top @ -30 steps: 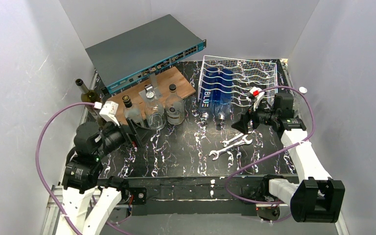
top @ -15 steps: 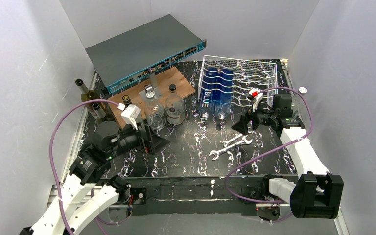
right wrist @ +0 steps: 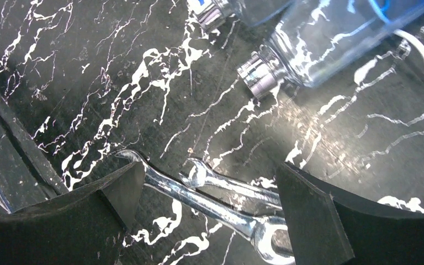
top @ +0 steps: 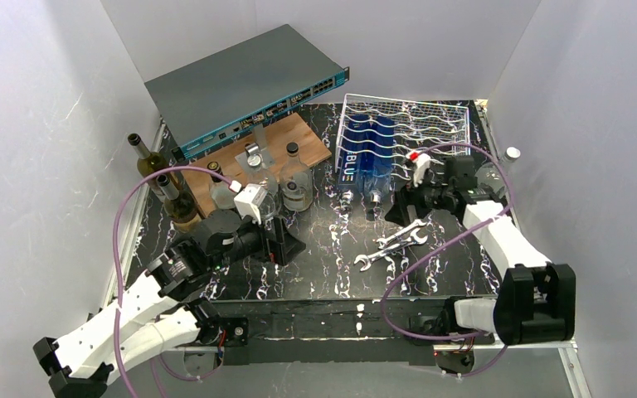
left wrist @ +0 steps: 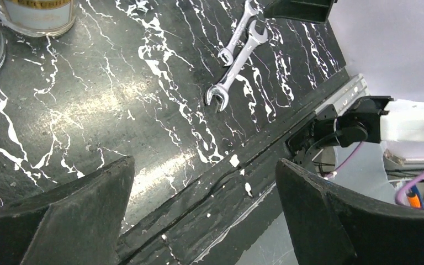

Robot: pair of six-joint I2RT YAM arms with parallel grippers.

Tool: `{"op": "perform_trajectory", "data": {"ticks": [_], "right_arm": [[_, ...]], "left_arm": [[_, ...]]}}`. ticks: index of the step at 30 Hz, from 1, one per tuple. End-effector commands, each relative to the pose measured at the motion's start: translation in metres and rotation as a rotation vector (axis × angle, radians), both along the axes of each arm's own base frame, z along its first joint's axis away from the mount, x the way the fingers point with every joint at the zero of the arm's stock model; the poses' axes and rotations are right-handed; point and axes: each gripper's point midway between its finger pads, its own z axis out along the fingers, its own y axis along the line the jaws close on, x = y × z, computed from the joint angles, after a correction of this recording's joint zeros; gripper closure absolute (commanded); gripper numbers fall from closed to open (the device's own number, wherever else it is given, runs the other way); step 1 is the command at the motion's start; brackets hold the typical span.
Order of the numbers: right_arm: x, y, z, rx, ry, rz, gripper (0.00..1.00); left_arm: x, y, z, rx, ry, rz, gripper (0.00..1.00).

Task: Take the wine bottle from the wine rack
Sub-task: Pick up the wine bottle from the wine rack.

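The white wire wine rack stands at the back right of the table. Two blue glass wine bottles lie side by side in its left cradles, with their silver-capped necks sticking out over the near edge. My right gripper hangs open just right of those necks, touching neither. In the right wrist view its fingers straddle two wrenches below. My left gripper is open over the table's middle left, far from the rack. The left wrist view shows nothing between its fingers.
Two steel wrenches lie side by side under my right gripper. A grey network switch leans at the back left. In front of it a wooden board carries clear glass bottles. Dark bottles stand at the left edge.
My left arm has swung forward and to the right, from the left edge to the table's middle left. My right gripper has shifted slightly left towards the bottle necks. Both stay open.
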Motion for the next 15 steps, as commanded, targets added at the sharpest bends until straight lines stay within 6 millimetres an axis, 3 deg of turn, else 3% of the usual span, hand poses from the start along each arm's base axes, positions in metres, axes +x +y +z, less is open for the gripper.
{"op": "perform_trajectory", "data": {"ticks": [1, 7, 15], "right_arm": [[0.016, 0.016, 0.011, -0.103, -0.021, 0.012, 0.02], [0.046, 0.034, 0.019, -0.138, -0.033, -0.073, 0.02], [0.085, 0.051, 0.023, -0.093, -0.012, -0.256, 0.02]], "left_arm": [[0.009, 0.006, -0.006, -0.014, -0.008, 0.092, 0.02], [0.005, 0.008, -0.020, -0.045, 0.030, 0.120, 0.02], [0.004, 0.007, -0.018, -0.059, 0.039, 0.125, 0.02]]}}
